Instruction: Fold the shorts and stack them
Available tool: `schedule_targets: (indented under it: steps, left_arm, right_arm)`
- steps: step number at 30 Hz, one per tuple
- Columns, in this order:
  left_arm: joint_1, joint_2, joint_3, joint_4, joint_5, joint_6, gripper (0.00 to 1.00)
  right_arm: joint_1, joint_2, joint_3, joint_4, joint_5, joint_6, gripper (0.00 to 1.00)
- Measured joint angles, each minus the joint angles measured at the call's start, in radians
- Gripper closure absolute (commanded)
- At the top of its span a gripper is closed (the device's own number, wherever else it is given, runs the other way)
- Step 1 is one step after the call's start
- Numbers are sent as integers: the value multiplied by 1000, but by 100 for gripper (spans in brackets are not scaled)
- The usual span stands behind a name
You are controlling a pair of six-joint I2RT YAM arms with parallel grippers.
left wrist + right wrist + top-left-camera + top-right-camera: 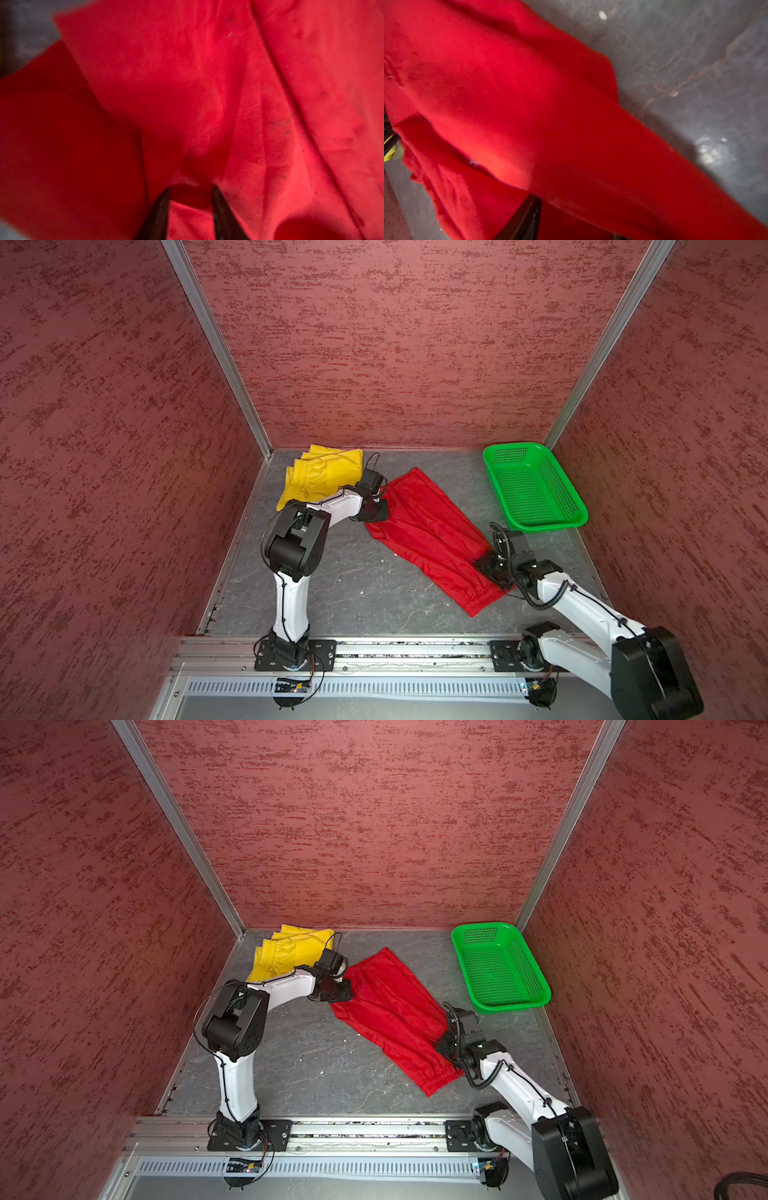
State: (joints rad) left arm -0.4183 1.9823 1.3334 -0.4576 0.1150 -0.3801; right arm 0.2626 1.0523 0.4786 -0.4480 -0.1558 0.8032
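I see the red shorts (pixel 428 531) lying diagonally in the middle of the table (pixel 332 585), and the yellow shorts (pixel 320 477) in the far left corner. The left gripper (pixel 191 189) is on the far end of the red pair, with red cloth between its jaws. The right gripper (pixel 489 568) is at the near, gathered end. Neither one really pinches the cloth.

Three red walls (pixel 395 344) with rough dark streaks stood around a grey floor (pixel 332 580) that looked like stone with thin cracks. Shiny metal strips (pixel 216 344) ran up the two back corners. A metal rail (pixel 415 649) lay along the front edge.
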Motion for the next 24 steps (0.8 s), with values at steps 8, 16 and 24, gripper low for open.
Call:
schedule_targets:
  steps: [8,16,24]
  left_arm:
    - [-211,-324,-115,113,42,198,26]
    - [-662,-362,-241,285,192,721,15]
    - [-791,-212,-270,351,276,993,13]
  right_arm:
    - [-148,-98,251,-103,-135,-164,41]
    - [-408,-29,242,-141,-283,-282,37]
    - [-515,-19,196,-148,-356,-314,31]
